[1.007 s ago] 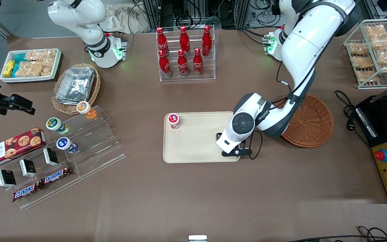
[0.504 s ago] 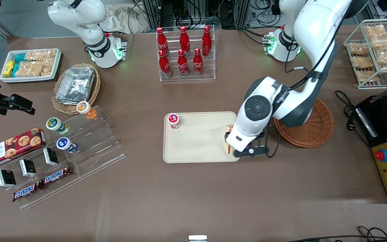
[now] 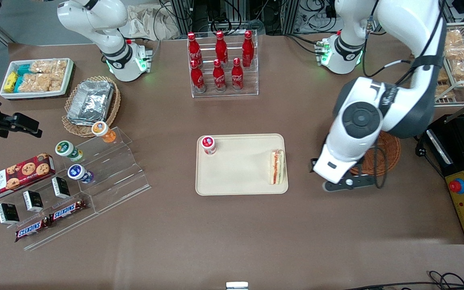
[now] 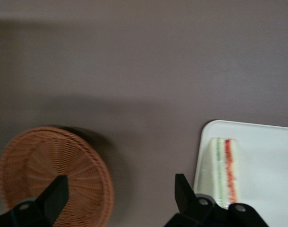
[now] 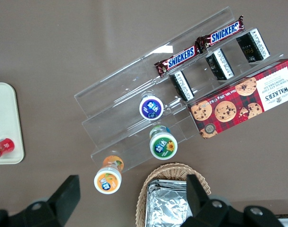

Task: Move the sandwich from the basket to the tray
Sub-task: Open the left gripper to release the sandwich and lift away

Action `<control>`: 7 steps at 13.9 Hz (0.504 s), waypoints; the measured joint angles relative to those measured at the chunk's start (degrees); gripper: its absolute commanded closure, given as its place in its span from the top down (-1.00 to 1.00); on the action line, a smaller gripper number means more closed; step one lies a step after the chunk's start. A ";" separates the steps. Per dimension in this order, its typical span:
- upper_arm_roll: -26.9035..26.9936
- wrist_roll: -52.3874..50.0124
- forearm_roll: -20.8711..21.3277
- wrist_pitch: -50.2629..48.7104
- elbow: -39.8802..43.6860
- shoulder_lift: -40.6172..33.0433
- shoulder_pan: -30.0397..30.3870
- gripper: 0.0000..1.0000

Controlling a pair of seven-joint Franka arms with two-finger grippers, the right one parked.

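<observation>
Cream-beige tray [image 3: 236, 177] carried the sandwich [image 3: 276, 166], standing on its edge just inside the rim at the working arm's end, striped cut edge up. Wicker basket [image 3: 385, 155] held nothing visible in the wrist view. End effector [image 4: 120, 198] hung above bare tabletop [image 3: 304, 225] between tray and basket, fingers apart and holding nothing. Judged: placement step done, retreat in hand; the next move calls only for lifting clear, no further grasp. Sandwich lay close to the tray edge but wholly inside it. Small red-capped bottle [image 3: 208, 145] stood at the tray corner toward the parked arm, well apart from the sandwich. Open tabletop surrounded the end effector.
</observation>
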 measured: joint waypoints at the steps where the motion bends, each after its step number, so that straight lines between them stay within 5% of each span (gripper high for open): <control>1: 1.72 3.08 -0.88 -1.47 0.92 -0.35 0.02 1.00; 7: 16.62 25.30 -11.80 -6.38 2.82 -4.37 0.15 1.00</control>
